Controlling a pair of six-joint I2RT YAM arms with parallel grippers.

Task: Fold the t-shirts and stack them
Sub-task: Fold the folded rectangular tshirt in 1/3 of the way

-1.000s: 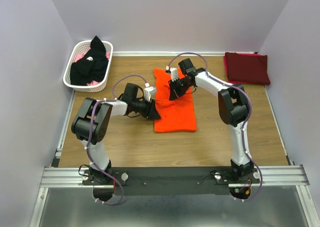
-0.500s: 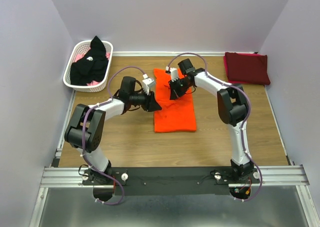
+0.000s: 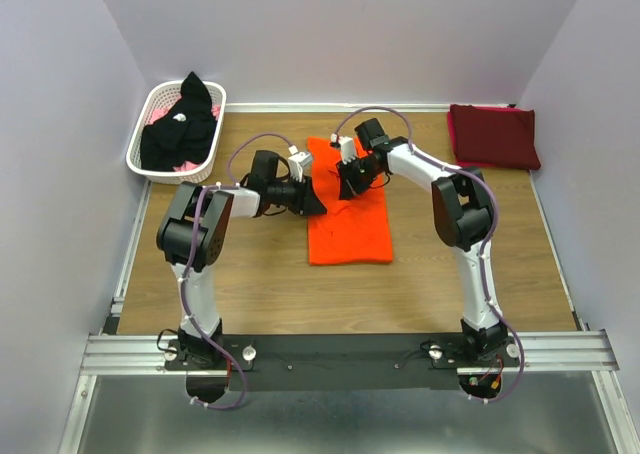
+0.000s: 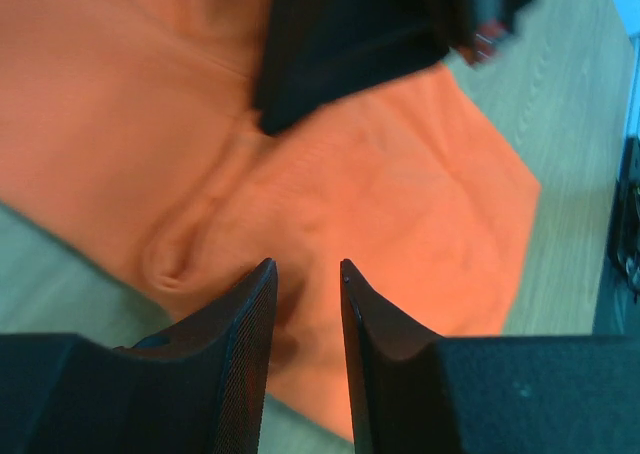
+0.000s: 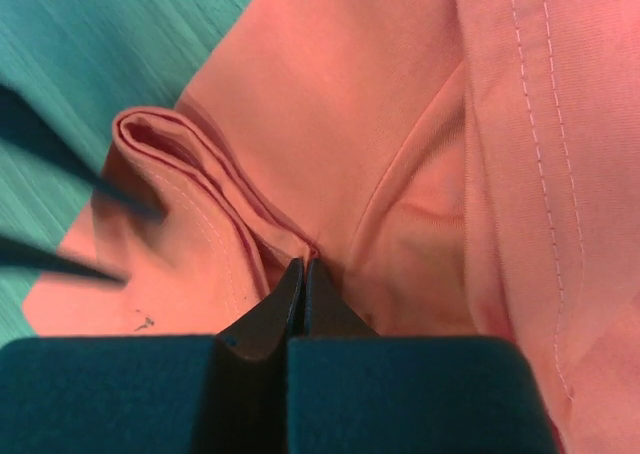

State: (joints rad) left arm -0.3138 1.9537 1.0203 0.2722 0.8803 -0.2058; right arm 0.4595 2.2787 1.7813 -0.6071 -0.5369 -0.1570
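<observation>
We see the orange t-shirt [image 3: 350, 224] lying mid-table, a fold of it pinched in the clenched right gripper [image 5: 303, 264]. The left gripper [image 4: 307, 266] hangs parted and empty over its left edge. The folded maroon t-shirt [image 3: 493, 136] lies far right, and the black t-shirt [image 3: 180, 129] fills the white basket [image 3: 137, 149].

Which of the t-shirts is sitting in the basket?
The black t-shirt, heaped in the white basket far left. The orange t-shirt lies mid-table; the maroon t-shirt sits folded far right.

Bright, even light falls from above. The top view is sharp, with only soft, faint shadows. The left wrist view is blurred toward the far side. The right wrist view shows crisp stitching on the orange t-shirt [image 5: 400, 124], and the table [image 5: 80, 34] looks tinted teal.
</observation>
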